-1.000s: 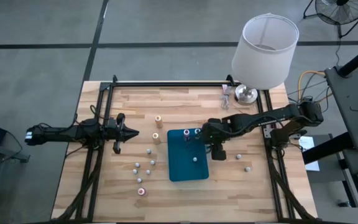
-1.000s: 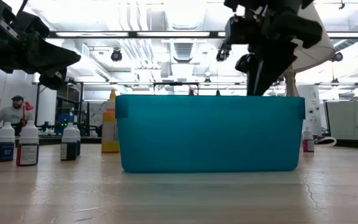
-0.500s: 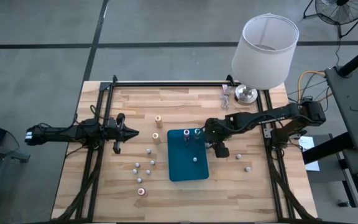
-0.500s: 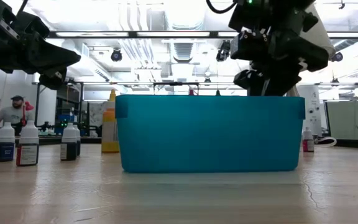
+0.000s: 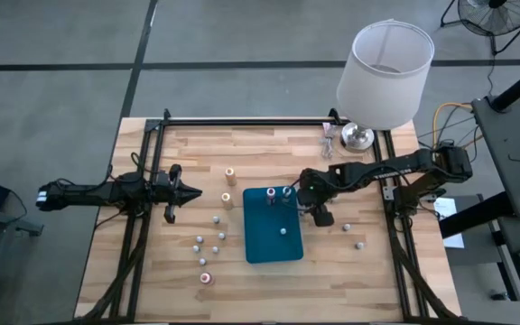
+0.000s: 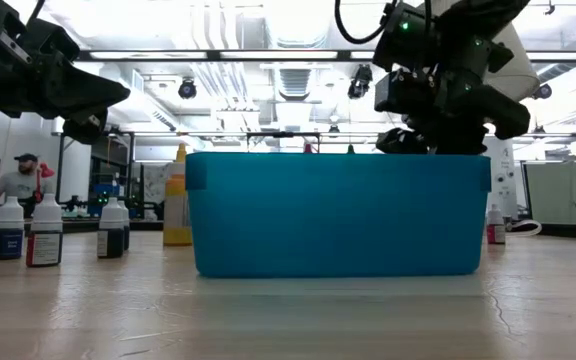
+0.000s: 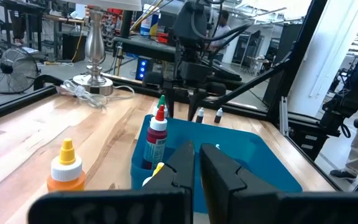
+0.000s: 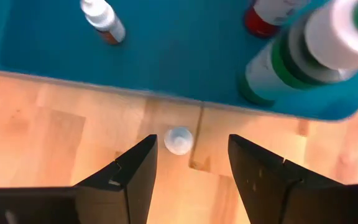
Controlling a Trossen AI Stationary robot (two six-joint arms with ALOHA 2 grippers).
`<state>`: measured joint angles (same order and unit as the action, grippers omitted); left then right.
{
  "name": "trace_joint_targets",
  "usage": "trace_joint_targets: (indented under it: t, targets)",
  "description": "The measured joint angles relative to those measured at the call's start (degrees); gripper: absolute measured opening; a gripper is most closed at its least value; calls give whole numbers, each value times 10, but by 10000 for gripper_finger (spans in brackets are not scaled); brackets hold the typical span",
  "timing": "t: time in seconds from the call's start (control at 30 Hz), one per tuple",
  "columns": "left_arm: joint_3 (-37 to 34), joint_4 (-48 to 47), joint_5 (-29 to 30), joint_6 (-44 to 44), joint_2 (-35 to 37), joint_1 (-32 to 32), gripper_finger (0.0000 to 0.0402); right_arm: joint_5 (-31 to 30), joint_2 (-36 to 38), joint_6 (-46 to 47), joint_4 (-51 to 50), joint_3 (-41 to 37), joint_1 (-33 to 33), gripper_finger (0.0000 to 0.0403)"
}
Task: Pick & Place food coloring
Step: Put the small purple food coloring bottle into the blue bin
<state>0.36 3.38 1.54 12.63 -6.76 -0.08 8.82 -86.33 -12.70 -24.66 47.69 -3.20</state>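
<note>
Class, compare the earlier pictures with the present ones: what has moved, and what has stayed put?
The right gripper has stayed beside the teal tray's right edge and come down, jaws open and empty. The left gripper, shut, the tray and the loose bottles have stayed put.

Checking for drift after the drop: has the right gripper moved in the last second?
Yes. In the low view the right gripper has come down beside the teal tray's edge.
</note>
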Motion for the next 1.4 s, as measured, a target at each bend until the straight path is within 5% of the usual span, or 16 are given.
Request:
trace_joint_targets:
  t: [1.03, 1.4]
  targets:
    - [0, 0, 0, 0, 0, 0, 0, 37, -35, -40, 45, -15, 0, 188]
    - [0, 0, 0, 0, 0, 0, 0, 32, -35, -33, 45, -15, 0, 135]
